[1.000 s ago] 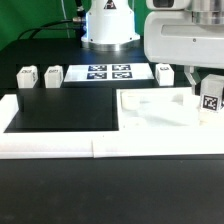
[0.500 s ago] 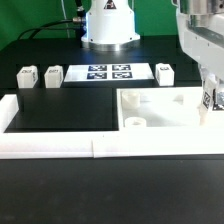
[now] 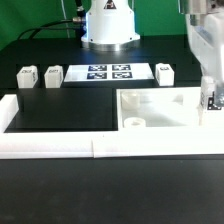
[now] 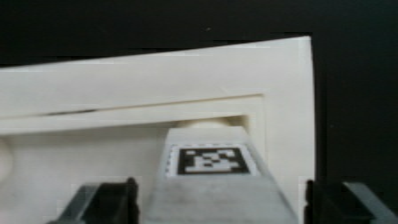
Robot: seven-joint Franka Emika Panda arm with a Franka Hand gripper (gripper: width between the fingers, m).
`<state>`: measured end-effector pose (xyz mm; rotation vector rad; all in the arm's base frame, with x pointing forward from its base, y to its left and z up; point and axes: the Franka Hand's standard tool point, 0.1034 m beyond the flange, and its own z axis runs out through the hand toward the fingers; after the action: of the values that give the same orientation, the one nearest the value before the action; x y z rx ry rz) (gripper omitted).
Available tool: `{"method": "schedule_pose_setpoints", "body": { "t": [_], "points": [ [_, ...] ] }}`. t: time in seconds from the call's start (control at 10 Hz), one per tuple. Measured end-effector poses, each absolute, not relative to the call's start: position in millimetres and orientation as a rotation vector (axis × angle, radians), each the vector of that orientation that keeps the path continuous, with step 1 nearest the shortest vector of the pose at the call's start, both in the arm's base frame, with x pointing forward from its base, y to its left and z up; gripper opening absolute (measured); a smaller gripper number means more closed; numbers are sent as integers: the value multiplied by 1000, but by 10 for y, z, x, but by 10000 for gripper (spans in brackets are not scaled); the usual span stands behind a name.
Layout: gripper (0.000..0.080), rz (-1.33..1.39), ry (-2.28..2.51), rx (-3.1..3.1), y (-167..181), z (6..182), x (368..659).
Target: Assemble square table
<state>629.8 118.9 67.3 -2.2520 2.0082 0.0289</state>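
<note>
The square table's white plate (image 3: 160,108) lies at the exterior view's right, with a round socket (image 3: 135,122) at its near corner. One white tagged leg (image 4: 214,160) stands at the plate's far right edge (image 3: 213,99). My gripper (image 4: 222,205) hangs over that leg, open, with one finger (image 4: 111,203) on each side of it. In the exterior view the gripper (image 3: 209,94) is partly cut off by the frame's right edge. Three more legs stand apart behind the plate (image 3: 26,77) (image 3: 53,75) (image 3: 165,72).
The marker board (image 3: 108,72) lies at the back, in front of the arm's base (image 3: 108,25). Long white rails (image 3: 60,148) run along the front and left of a black mat (image 3: 65,108).
The arm's body has shifted toward the exterior view's right. The fingers have spread apart around the leg, which stays at the plate's right edge.
</note>
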Motion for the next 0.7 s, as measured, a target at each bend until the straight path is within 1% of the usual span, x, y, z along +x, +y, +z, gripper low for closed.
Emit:
{"method": "schedule_pose_setpoints", "body": {
  "t": [0.1, 0.2, 0.5, 0.7],
  "points": [
    [617, 10, 1796, -2421, 1186, 682, 6309],
    [640, -1, 1626, -2537, 1205, 681, 6304],
    [648, -27, 1275, -2734, 1193, 677, 6305],
    [649, -35, 823, -2929, 1207, 711, 6314]
  ]
}}
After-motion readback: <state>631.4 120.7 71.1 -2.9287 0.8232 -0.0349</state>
